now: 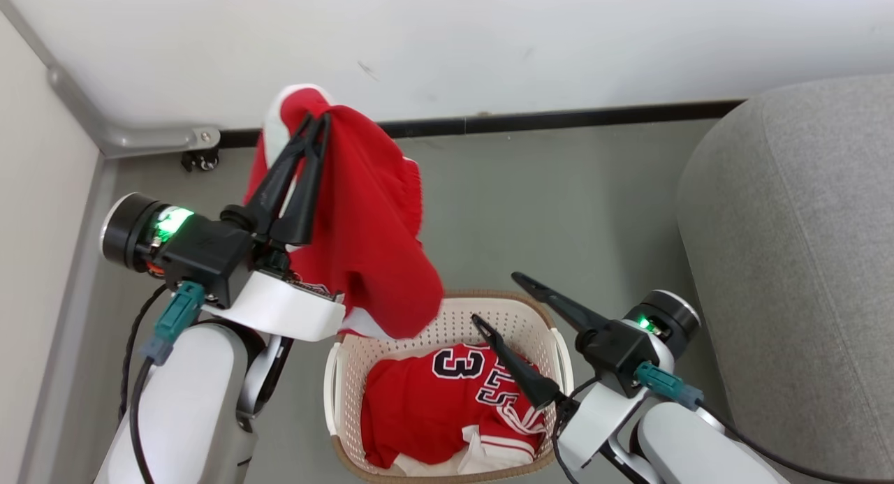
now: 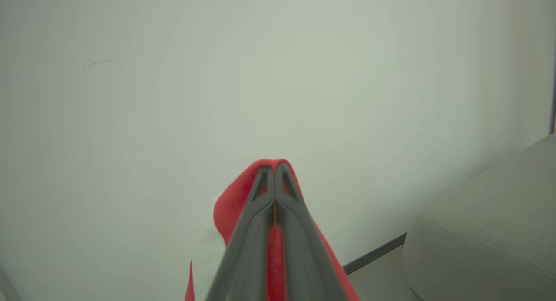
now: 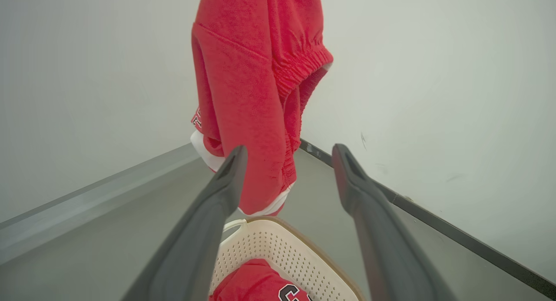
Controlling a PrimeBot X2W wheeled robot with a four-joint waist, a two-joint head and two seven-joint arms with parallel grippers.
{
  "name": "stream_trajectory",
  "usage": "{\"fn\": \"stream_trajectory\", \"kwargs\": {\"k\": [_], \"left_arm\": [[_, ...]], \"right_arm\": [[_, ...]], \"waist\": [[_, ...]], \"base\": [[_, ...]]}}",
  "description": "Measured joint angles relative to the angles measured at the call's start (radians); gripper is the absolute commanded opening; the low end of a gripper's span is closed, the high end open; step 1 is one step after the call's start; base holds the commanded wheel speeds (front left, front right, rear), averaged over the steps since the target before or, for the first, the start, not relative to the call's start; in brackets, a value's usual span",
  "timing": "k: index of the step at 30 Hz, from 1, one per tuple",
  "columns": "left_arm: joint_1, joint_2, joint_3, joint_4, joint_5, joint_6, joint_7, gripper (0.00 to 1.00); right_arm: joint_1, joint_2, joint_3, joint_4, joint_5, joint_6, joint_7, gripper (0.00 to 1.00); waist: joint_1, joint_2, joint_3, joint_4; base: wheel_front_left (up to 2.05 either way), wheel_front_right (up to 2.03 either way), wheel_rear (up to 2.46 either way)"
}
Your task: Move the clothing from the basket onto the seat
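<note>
My left gripper [image 1: 316, 123] [image 2: 273, 165] is shut on red shorts [image 1: 370, 239] with white trim, which hang high above the basket [image 1: 552, 337]. In the right wrist view the shorts [image 3: 252, 92] dangle just above the basket's far rim [image 3: 265, 238]. A red jersey [image 1: 447, 407] [image 3: 256, 283] with black-and-white numbers lies inside the cream perforated basket. My right gripper [image 1: 497, 301] [image 3: 289, 155] is open and empty, hovering over the basket's right side. The light-grey seat [image 1: 803, 260] [image 2: 486, 231] stands to the right.
A white wall [image 1: 447, 44] with a dark baseboard [image 1: 559, 121] runs behind. A grey metal rail [image 1: 126, 138] with a small caster [image 1: 199, 159] sits at the back left. Grey floor [image 1: 559, 211] lies between basket, wall and seat.
</note>
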Motion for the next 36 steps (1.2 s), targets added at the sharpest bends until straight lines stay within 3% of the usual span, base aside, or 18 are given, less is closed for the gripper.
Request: {"fn": "stream_trajectory", "kwargs": {"k": [11, 28, 36], "left_arm": [[-0.039, -0.011, -0.050, -0.020, 0.006, -0.035, 0.055, 0.00], [-0.057, -0.042, -0.109, -0.047, 0.006, -0.061, 0.143, 0.00], [-0.059, -0.060, -0.137, -0.055, 0.003, -0.070, 0.177, 0.00]], "right_arm": [[-0.034, -0.017, 0.152, 0.052, 0.104, 0.000, 0.021, 1.00], [-0.090, -0.009, 0.204, 0.146, 0.156, 0.000, 0.007, 1.00], [-0.093, 0.033, 0.256, 0.195, 0.182, 0.000, -0.005, 1.00]], "waist": [[0.0000, 0.0000, -0.078, 0.014], [0.0000, 0.0000, -0.154, 0.056], [-0.0001, 0.0000, -0.175, 0.081]], "base": [[0.00, 0.00, 0.00], [0.00, 0.00, 0.00], [0.00, 0.00, 0.00]]}}
